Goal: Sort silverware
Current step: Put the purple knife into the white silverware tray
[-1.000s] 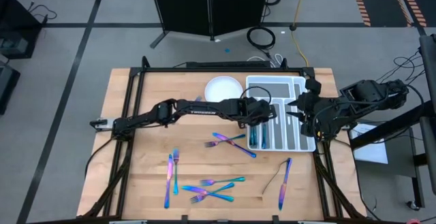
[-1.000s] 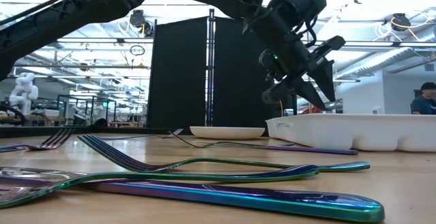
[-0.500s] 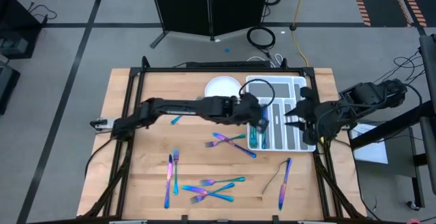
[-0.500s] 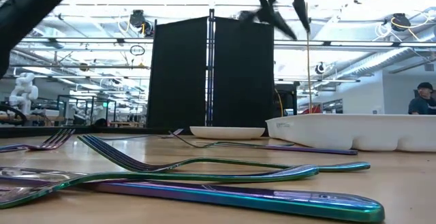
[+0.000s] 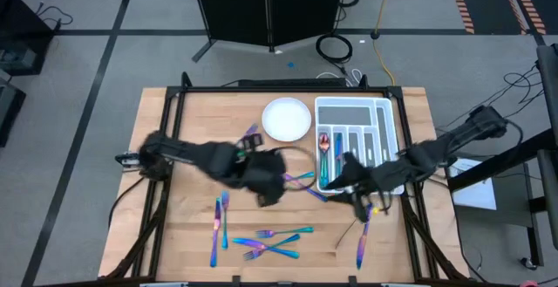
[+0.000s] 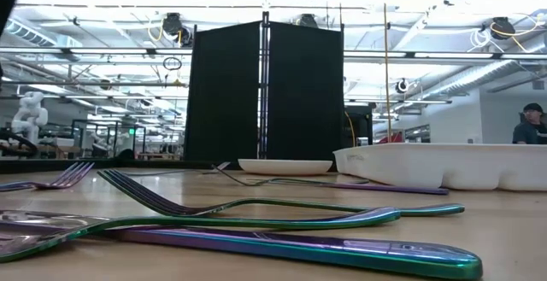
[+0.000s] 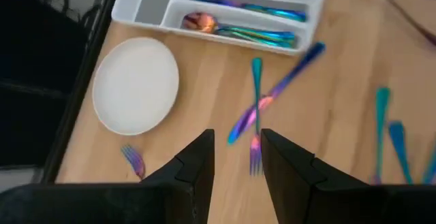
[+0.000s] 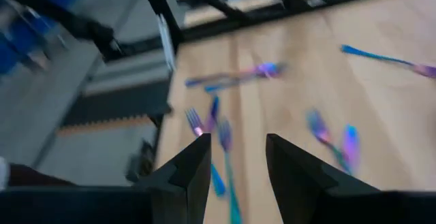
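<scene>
Both arms are between picks. The left gripper [image 7: 235, 159] and the right gripper [image 8: 235, 157] stand open and empty above the bench's middle. Some silverware [image 5: 261, 239] lies near the front edge, some already in the tray [image 5: 381, 112]. Next: descend on one piece.

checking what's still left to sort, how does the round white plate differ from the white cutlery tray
The plate is round, flat and bare; the cutlery tray is rectangular, split into compartments, and holds silverware. The plate lies toward the table's middle; the tray lies nearer the right arm's side. Both are white and rest on the table.
</scene>
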